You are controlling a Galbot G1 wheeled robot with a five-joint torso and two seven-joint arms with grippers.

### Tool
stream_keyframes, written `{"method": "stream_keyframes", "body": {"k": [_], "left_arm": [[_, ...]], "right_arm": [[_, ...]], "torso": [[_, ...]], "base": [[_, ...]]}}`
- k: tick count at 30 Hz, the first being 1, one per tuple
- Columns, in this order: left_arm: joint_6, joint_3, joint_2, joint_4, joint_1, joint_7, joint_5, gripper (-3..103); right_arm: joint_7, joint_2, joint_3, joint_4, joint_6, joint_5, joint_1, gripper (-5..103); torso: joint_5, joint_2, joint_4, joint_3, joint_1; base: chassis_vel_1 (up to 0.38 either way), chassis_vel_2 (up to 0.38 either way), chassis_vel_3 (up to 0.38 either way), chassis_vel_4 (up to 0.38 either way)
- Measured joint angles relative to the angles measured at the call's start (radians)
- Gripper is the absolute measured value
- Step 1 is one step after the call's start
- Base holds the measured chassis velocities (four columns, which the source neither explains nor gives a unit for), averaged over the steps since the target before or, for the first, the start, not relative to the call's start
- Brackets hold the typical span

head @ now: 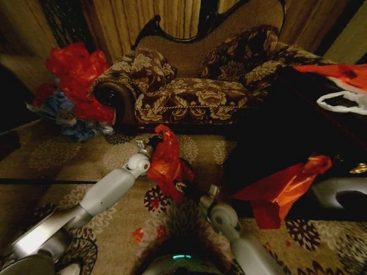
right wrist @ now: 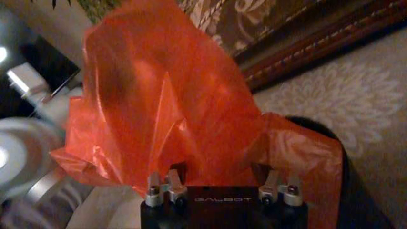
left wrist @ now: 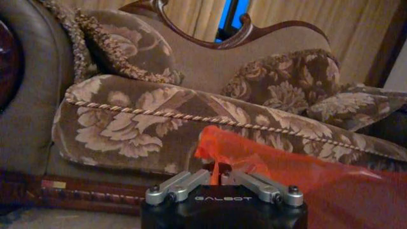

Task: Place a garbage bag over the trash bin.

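Crinkly bright-red plastic, the thin garbage bag [head: 165, 163] hangs stretched between the two grippers over the patterned carpet [head: 63, 166], in front of the floral brown sofa [head: 195, 94]. The left gripper [left wrist: 218, 177] has its metal fingers [left wrist: 184, 183] drawn together on an upper fold of the bag. The right gripper [right wrist: 219, 183] is closing on the bag's lower edge, and the plastic hides whether its fingers are narrow or wide. Just under the bag, the small matte black trash bin [right wrist: 356, 191] shows as a dark curved rim on the carpet, partly draped by the red film.
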Motion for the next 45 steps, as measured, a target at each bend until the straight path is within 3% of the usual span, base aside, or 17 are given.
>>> {"method": "stream_keyframes", "body": {"k": [1, 5, 7, 8, 10, 12, 15, 19, 32, 41, 45], "left_arm": [[0.000, 0.000, 0.000, 0.000, 0.000, 0.000, 0.000, 0], [0.005, -0.012, -0.003, 0.000, 0.012, -0.013, -0.020, 0], [0.006, -0.013, -0.004, -0.001, 0.015, -0.016, -0.024, 0], [0.007, -0.014, -0.005, -0.004, 0.021, -0.020, -0.028, 0], [0.007, -0.016, -0.006, -0.004, 0.022, -0.022, -0.029, 0], [0.009, -0.023, -0.006, -0.006, 0.025, -0.028, -0.037, 0], [0.011, -0.028, -0.005, -0.006, 0.025, -0.033, -0.046, 0], [0.015, -0.044, 0.000, -0.008, 0.028, -0.041, -0.070, 0], [0.022, -0.059, 0.004, -0.008, 0.030, -0.039, -0.097, 0], [0.023, -0.066, 0.012, -0.020, 0.034, -0.041, -0.109, 0], [0.024, -0.077, 0.024, -0.034, 0.044, -0.042, -0.123, 0]], "right_arm": [[0.000, 0.000, 0.000, 0.000, 0.000, 0.000, 0.000, 66], [-0.006, 0.027, -0.002, -0.066, 0.026, -0.021, 0.062, 44], [-0.012, 0.031, -0.002, -0.081, 0.033, -0.032, 0.074, 44], [-0.026, 0.040, -0.002, -0.115, 0.048, -0.051, 0.102, 33], [-0.030, 0.043, -0.002, -0.127, 0.054, -0.056, 0.111, 33], [-0.044, 0.062, -0.001, -0.180, 0.078, -0.074, 0.151, 23], [-0.050, 0.079, 0.002, -0.213, 0.091, -0.080, 0.179, 18], [-0.054, 0.116, -0.003, -0.243, 0.104, -0.069, 0.211, 1], [-0.008, 0.178, -0.012, -0.169, 0.109, 0.037, 0.089, 0], [-0.041, 0.263, 0.021, -0.281, 0.164, 0.115, 0.151, 0], [-0.064, 0.260, 0.028, -0.306, 0.174, 0.116, 0.136, 0]], "torso": [[0.0000, 0.000, 0.0000, 0.000, 0.000], [0.0000, 0.000, -0.0001, 0.000, 0.000], [-0.0001, 0.000, -0.0001, 0.000, 0.000], [-0.0001, 0.000, -0.0001, 0.000, 0.000], [-0.0002, 0.000, -0.0001, 0.000, 0.000], [0.0001, 0.000, -0.0001, 0.000, 0.000], [-0.0001, 0.000, -0.0001, 0.000, 0.000], [-0.0001, 0.000, -0.0001, 0.000, 0.000], [-0.0001, 0.000, -0.0002, 0.000, 0.000], [-0.0001, 0.000, 0.0000, 0.000, 0.000], [0.0000, 0.000, 0.0001, 0.000, 0.000]], "base": [[0.000, 0.000, 0.000, 0.000], [0.000, 0.000, 0.000, 0.000], [0.000, 0.000, 0.000, 0.000], [0.000, 0.000, 0.000, 0.000], [0.000, 0.000, 0.000, 0.000], [0.000, 0.000, 0.000, 0.000], [0.000, 0.000, 0.000, 0.000], [0.000, 0.000, 0.000, 0.000], [0.000, 0.000, 0.000, 0.000], [0.000, 0.000, 0.000, 0.000], [0.000, 0.000, 0.000, 0.000]]}}
